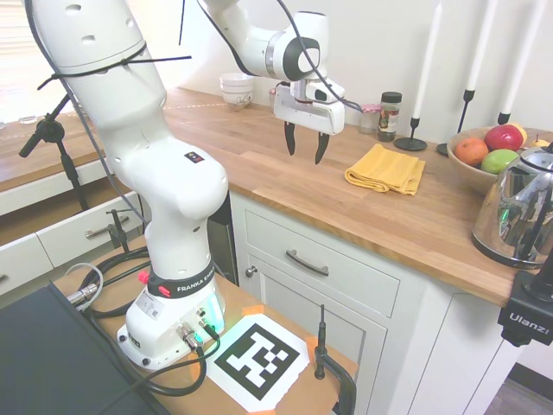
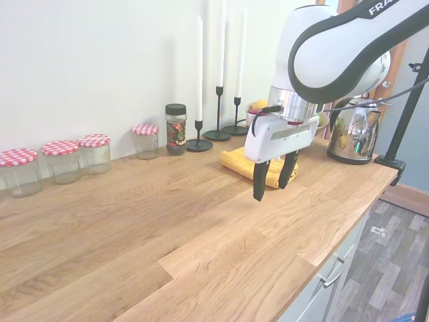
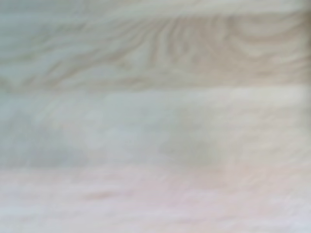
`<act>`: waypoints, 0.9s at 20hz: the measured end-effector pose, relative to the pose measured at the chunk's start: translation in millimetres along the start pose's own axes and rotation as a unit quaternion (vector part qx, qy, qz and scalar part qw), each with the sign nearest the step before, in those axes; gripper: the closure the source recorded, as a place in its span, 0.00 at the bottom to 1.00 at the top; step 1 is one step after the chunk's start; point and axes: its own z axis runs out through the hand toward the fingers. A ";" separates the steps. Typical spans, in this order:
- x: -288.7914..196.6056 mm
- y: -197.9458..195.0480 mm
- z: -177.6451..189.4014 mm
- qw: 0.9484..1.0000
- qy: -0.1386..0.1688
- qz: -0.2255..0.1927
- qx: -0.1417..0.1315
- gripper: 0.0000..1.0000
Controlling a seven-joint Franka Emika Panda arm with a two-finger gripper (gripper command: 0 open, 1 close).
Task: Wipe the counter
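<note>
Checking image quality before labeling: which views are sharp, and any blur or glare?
First exterior view: sharp, with bright window washout at upper left and reflections on the kettle. Second exterior view: sharp and evenly lit; the open gripper and yellow cloth read clearly. Wrist view: badly out of focus, pale and washed out, only the counter wood grain shows.

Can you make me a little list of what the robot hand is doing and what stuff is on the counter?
robot hand: gripper, open, holding nothing, hanging above the wood
counter: counter, honey-brown planks
cloth: yellow cloth, folded, lying flat, not touched by the gripper
jars: four jars with red checked lids by the wall
spice jar: dark-lidded spice jar next to the candles
candles: tall white candles in black holders
fruit: fruit bowl near the kettle
wrist view: only blurry wood grain
</note>
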 end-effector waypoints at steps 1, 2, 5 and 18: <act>8.3 0.7 -1.9 1.000 0.002 0.004 0.002 0.00; 17.8 1.8 -4.1 1.000 0.004 0.009 0.004 0.00; 48.5 5.0 -10.1 1.000 0.009 0.020 0.011 0.00; 158.1 21.5 -21.3 0.998 0.010 0.059 0.015 0.00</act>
